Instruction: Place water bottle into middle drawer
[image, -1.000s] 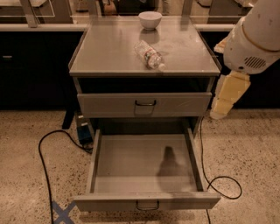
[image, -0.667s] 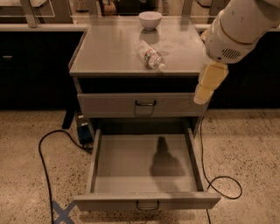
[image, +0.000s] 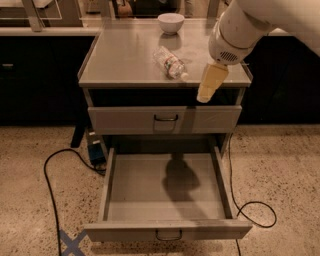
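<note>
The bottle (image: 170, 63) lies on its side on the cabinet (image: 125, 60) top, right of centre, its cap end turned toward the cabinet's front right. The gripper (image: 208, 86) hangs just to the right of it, near the cap end, over the cabinet's front right edge and pointing down and a little left. It is empty and apart from the bottle; whether it is clenched or released cannot be told. The white arm runs up from it past the cabinet's right rear corner.

A white bowl (image: 170, 22) stands at the back of the cabinet top, behind the bottle. Under the top, the cabinet's upper drawer (image: 125, 120) is closed. Below that, the drawer (image: 135, 192) is pulled fully out of the cabinet's front, with only the arm's shadow on its floor. A black cable (image: 49, 170) loops on the floor left of the cabinet, and a blue tape cross (image: 70, 243) lies off its front left corner.
</note>
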